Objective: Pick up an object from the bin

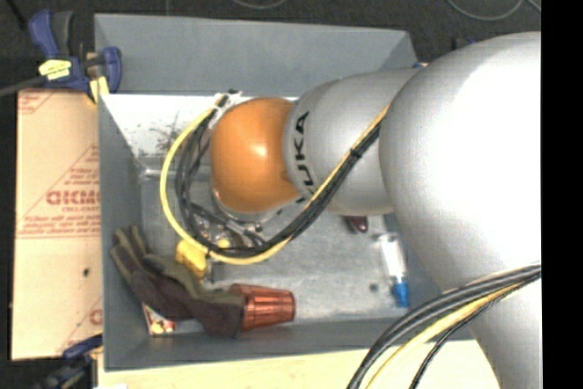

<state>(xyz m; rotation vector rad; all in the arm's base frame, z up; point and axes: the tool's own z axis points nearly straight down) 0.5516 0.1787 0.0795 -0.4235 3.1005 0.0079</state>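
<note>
Looking down in the camera view, the arm's wrist, under its orange cover [248, 155], hangs low over the middle left of the bin [273, 41]. A dark brown glove [168, 282] and a copper ribbed cup [267, 307] lie nearest, toward the frame's lower left. Whether the jaws are open or closed, I cannot tell. I'd judge it's the descent to grasp; next comes closing on one and lifting clear.

Light comes from overhead and lands hardest on the rounded silver robot arm [455, 159] at the right of the frame, washing it nearly white. The orange dome-shaped wrist cover [250, 155] carries a soft sheen. Beneath it, the grey metal bin [255, 55] floor lies in shade.
</note>
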